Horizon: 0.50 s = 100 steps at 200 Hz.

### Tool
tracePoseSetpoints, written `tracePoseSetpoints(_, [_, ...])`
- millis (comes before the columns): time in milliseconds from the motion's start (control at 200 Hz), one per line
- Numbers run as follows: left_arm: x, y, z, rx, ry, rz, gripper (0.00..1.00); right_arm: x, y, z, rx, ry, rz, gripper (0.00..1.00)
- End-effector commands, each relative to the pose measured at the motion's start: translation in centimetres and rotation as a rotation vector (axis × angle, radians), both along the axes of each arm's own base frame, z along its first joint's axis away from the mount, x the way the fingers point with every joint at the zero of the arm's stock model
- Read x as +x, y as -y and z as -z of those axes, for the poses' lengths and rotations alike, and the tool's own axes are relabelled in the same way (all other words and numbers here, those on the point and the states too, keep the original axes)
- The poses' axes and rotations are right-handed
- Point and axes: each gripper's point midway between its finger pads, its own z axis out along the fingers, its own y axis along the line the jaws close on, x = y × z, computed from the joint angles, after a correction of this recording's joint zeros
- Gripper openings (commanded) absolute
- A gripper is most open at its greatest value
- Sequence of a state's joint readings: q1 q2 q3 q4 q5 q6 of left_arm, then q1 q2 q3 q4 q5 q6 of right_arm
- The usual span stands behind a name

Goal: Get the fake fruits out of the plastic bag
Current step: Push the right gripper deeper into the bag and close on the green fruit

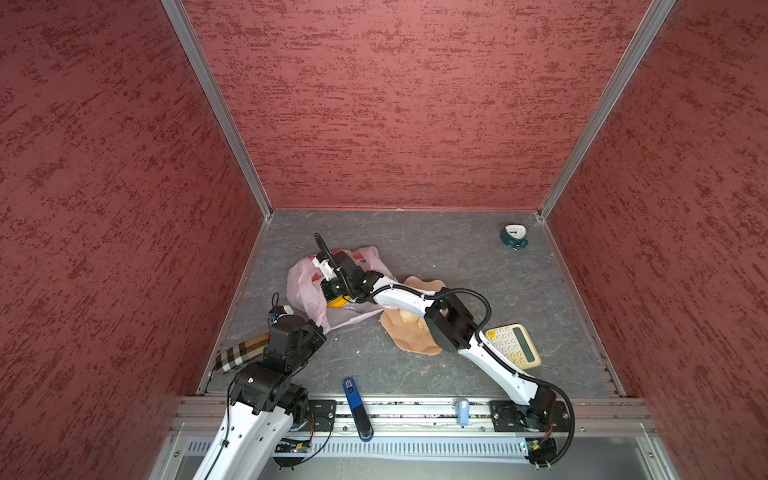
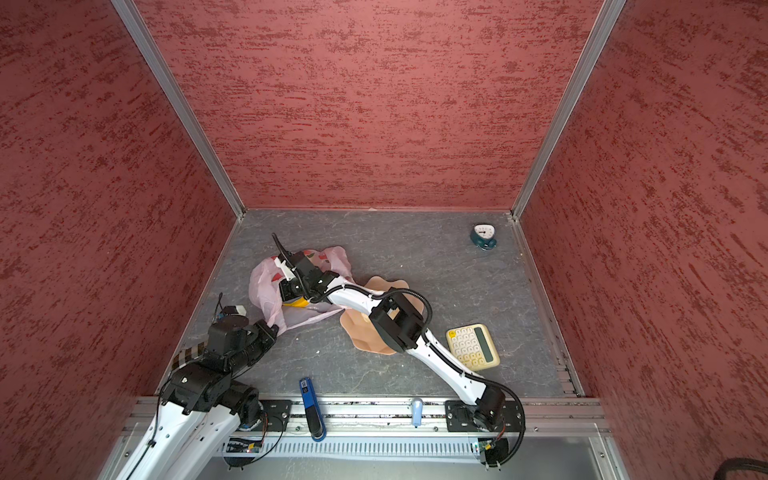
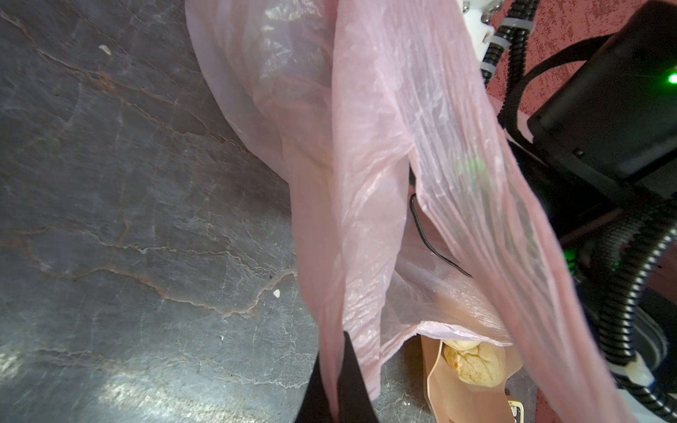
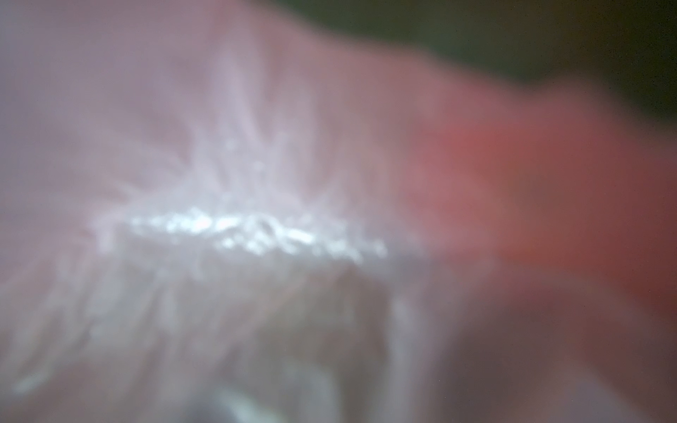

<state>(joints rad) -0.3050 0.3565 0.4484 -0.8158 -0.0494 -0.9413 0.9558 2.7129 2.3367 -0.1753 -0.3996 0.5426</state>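
The pale-pink plastic bag (image 1: 303, 282) (image 2: 262, 286) lies crumpled at the left of the grey floor. My left gripper (image 1: 322, 329) (image 3: 339, 388) is shut on a stretched strip of the bag (image 3: 366, 164) at its near edge. My right gripper (image 1: 332, 296) reaches into the bag's mouth and its jaws are hidden. A yellow fruit piece (image 1: 337, 302) (image 2: 297, 302) shows beside it. The right wrist view is only blurred pink plastic (image 4: 219, 183). A beige lumpy fruit (image 1: 409, 318) (image 3: 472, 362) lies in the peach bowl (image 1: 415, 347) (image 3: 458, 399).
A yellow calculator (image 1: 513, 345) lies right of the bowl. A small teal clock (image 1: 514, 237) stands at the back right. A blue tool (image 1: 356, 409) rests across the front rail, and a checked roll (image 1: 241, 351) lies by the left wall.
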Motion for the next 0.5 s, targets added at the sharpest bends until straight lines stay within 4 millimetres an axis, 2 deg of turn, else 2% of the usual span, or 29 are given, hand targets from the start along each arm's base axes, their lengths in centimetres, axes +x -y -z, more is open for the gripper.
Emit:
tracePoseSetpoints(0, [0.2, 0.3, 0.0, 0.008, 0.01, 0.024, 0.05, -0.8, -0.2, 2.0, -0.027, -0.046, -0.01, 0.73])
tracePoseSetpoints(291, [0.1, 0.1, -0.4, 0.014, 0.017, 0.021, 0.05, -0.8, -0.1, 2.0, -0.028, -0.048, -0.014, 0.56])
tracePoseSetpoints(496, [0.0, -0.3, -1.0, 0.023, 0.034, 0.006, 0.05, -0.8, 0.0, 0.6, -0.025, -0.019, -0.022, 0.46])
